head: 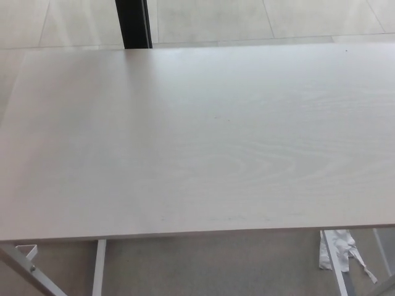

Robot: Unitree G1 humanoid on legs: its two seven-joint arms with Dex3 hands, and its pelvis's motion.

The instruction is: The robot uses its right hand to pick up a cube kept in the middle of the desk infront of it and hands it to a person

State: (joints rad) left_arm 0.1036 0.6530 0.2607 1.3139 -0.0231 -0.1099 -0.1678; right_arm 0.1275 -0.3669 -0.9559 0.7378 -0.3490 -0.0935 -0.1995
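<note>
The pale wooden desk (197, 142) fills the head view, and nothing lies on its top. No cube shows anywhere in the picture. Neither of my hands nor any part of my arms is in view. No person's hand shows either.
A black post (133, 23) stands behind the desk's far edge on a tiled floor. White metal desk legs (97, 266) show below the front edge. A crumpled white scrap (336, 248) lies on the floor at the lower right.
</note>
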